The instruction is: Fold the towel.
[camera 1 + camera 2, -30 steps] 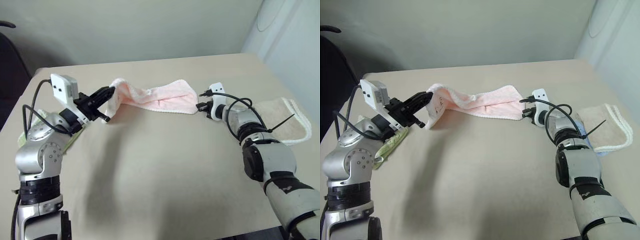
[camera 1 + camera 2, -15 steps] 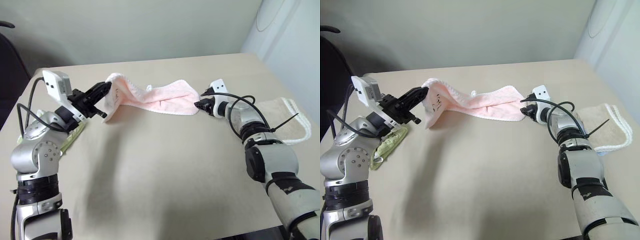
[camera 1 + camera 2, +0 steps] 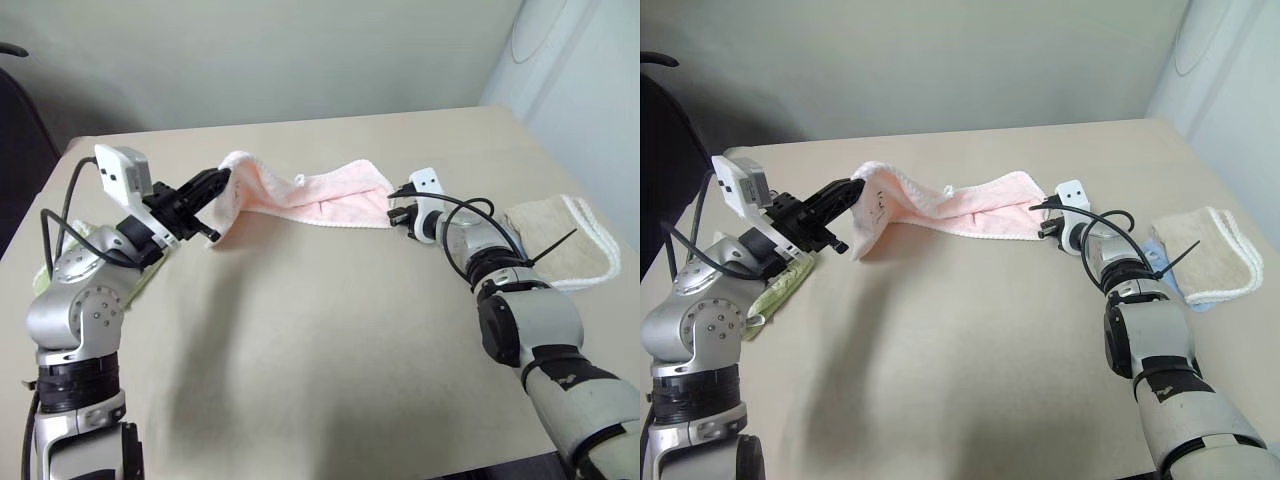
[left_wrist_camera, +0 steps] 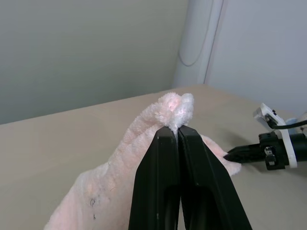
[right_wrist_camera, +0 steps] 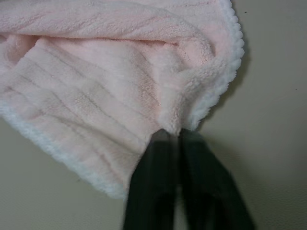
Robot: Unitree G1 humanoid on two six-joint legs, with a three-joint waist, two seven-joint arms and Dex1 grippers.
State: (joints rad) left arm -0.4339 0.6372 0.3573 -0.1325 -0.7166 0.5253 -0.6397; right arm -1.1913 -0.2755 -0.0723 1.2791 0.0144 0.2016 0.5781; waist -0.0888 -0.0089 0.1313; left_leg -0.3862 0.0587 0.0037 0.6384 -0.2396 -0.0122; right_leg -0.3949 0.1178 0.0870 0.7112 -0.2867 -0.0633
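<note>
The towel (image 3: 310, 198), pale pink terry with a white scalloped edge, is stretched between the two grippers above and across the far part of the beige table (image 3: 330, 340). The left gripper (image 3: 214, 183) is clenched on one end of the towel: in the left wrist view its two black fingers (image 4: 165, 182) stand pressed together with a bunched corner of pink cloth pinched at their tips and rising just past them. That end is lifted clear of the table, and a short flap bearing a small dark embroidered mark (image 3: 878, 205) hangs down directly beneath the left gripper's tips. From there the cloth sags toward the right gripper (image 3: 396, 207) and comes to rest on the table just short of it. The right gripper sits low, at the towel's other end. In the right wrist view its fingers (image 5: 158, 187) are closed against each other with a fold of the scalloped edge caught at their tips; the grip is on the hem only, with the rest of the cloth spread ahead of the fingers on the table.

A beige ribbed towel (image 3: 560, 245) with a white corded border lies flat on the table behind the right gripper, alongside the right forearm and apart from the pink towel. A lime-green cloth (image 3: 780, 290) lies on the table below and behind the left gripper, partly hidden by the left arm.
</note>
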